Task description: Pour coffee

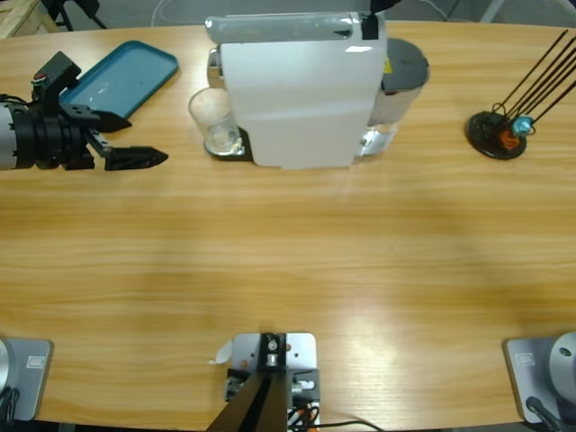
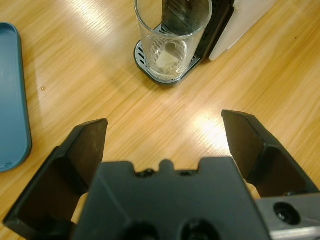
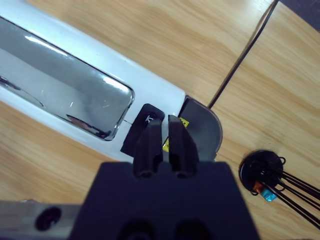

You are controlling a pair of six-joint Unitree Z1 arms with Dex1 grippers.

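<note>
Left end effector (image 2: 165, 132) open, facing glass (image 2: 173, 35)

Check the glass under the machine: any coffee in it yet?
Empty. The glass stands upright on the drip tray, clear down to its bottom, no brown liquid.

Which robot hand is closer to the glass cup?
Left. The left gripper hovers open beside the glass, pointing at it across bare table. The right gripper, shut, is up over the white coffee machine, at its button.

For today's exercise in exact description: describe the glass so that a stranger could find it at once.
Find the big white coffee machine on the wooden table. On its left stands the glass, upright on the machine's dark drip tray. It is the only clear, see-through thing there, unlike the flat blue tray.
</note>
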